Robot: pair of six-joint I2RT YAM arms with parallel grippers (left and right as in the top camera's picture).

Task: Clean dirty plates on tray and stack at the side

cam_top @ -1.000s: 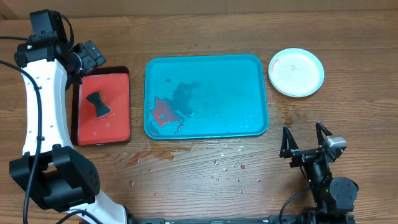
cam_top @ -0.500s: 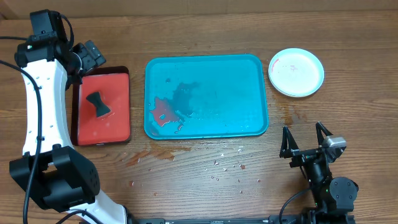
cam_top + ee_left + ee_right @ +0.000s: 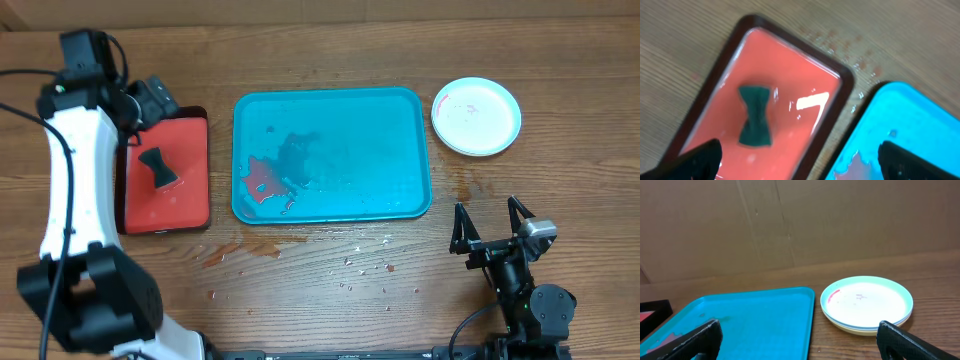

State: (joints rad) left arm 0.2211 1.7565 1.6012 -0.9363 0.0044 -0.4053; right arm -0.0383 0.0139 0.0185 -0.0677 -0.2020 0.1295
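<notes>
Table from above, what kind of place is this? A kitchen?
Probably a robot lab, not a kitchen: a left arm and right arm at a wooden table, plain cardboard behind, stacked plates nearby.

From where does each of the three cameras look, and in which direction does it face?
Overhead: above the table, facing straight down on teal tray, plates, left arm, right arm.
Left wrist: above the red tray, looking down at its sponge; own open jaws at bottom corners.
Right wrist: low over the table, facing level toward the plates; own jaws at bottom corners.
Both wrist views share the teal tray.
</notes>
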